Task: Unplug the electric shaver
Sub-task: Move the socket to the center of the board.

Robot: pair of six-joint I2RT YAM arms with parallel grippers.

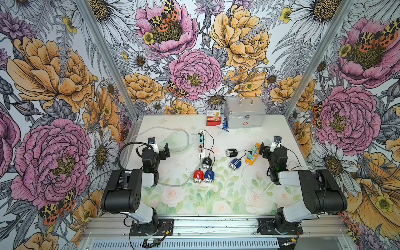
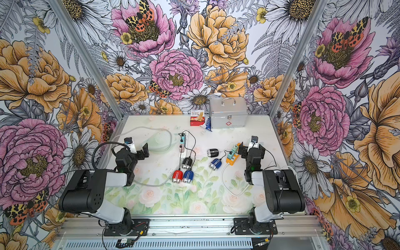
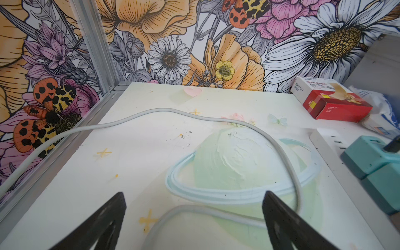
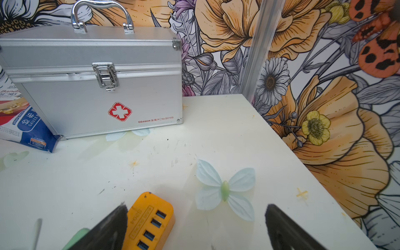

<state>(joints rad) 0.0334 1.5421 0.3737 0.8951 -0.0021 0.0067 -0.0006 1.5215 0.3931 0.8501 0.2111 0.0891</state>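
Hovering low, left tool (image 3: 194,194) and right tool (image 4: 197,207) gape empty

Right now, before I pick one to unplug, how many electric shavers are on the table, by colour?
Black shavers: 2
Blue shavers: 2
Red shaver: 1
Total: 5
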